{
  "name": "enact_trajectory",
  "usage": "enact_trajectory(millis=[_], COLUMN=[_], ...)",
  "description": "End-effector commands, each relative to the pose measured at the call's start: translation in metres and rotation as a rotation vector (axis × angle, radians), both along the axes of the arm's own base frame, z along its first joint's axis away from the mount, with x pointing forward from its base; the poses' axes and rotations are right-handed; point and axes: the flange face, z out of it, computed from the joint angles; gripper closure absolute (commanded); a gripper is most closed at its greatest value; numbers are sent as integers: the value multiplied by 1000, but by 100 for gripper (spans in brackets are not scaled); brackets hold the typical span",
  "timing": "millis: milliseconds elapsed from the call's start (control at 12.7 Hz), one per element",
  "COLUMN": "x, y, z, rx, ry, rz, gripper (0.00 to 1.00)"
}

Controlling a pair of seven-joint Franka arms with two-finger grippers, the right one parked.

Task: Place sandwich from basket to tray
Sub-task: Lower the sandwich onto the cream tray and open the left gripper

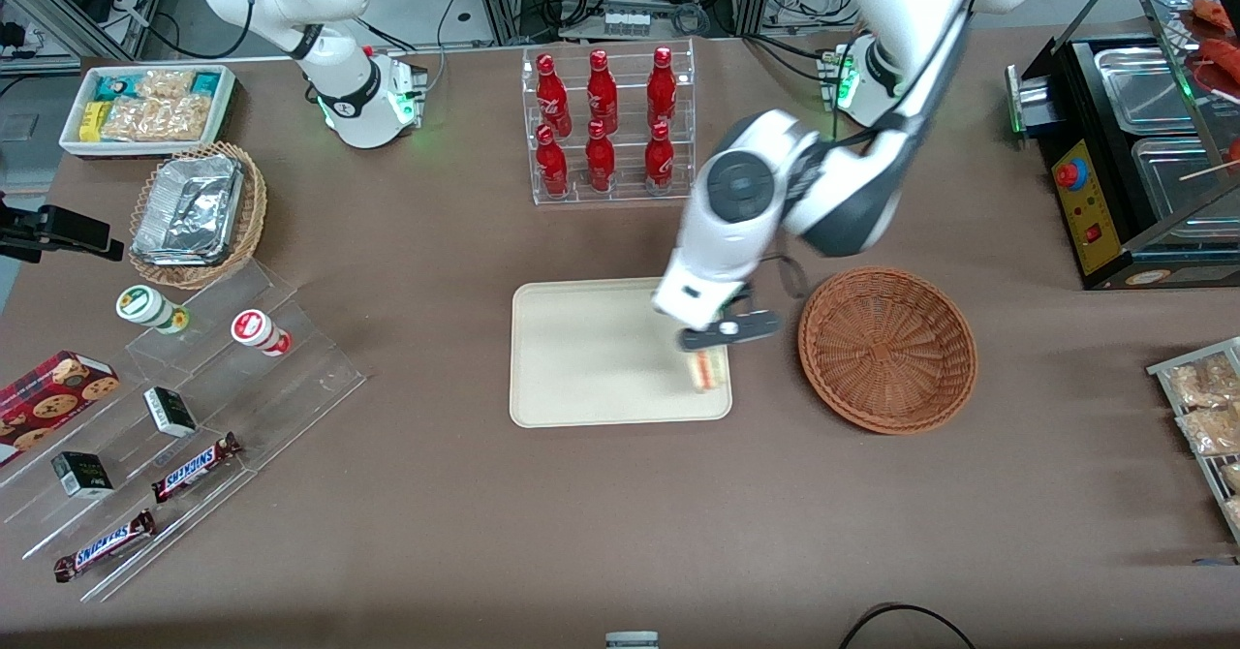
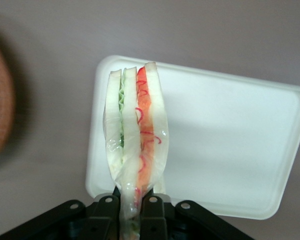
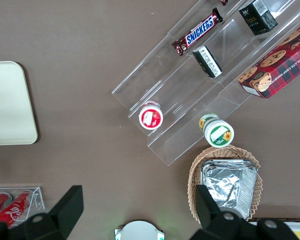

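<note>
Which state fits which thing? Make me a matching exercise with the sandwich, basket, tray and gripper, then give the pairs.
Things:
1. sandwich
2. basket
3. tray
4. gripper

States:
A. nothing lies inside it
B. pinched between two black fingers
C. shut, hanging over the tray's corner nearest the basket
D. flat on the table, beside the basket

Pairs: 1-B, 2-A, 3-D, 4-C

Sandwich [image 2: 135, 130] in claw [image 2: 132, 207] above tray [image 2: 230, 145]
</note>
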Motion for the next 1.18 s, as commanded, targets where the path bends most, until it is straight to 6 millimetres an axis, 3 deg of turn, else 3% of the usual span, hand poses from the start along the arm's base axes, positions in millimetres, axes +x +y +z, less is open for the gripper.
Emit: enact_trajectory(millis=[0,236,393,708,787,865,1022,1101], x=[-6,-21,-23,-25,-25,-25,-24,-22], y=[-55,-81,-81,-84,-84,-84,-85,-85], z=[-31,-75,-99,-115,-118,-117,-106,-91], rx=[-37,-42,11,6,8,11,2,-8], ry=[-44,-79,-95,-95,-92,-97,-107,-123], rz=[-62,-126,-167,-171,-168,-167,-163,-159], gripper=[100,100,100,100,42,0,0,0])
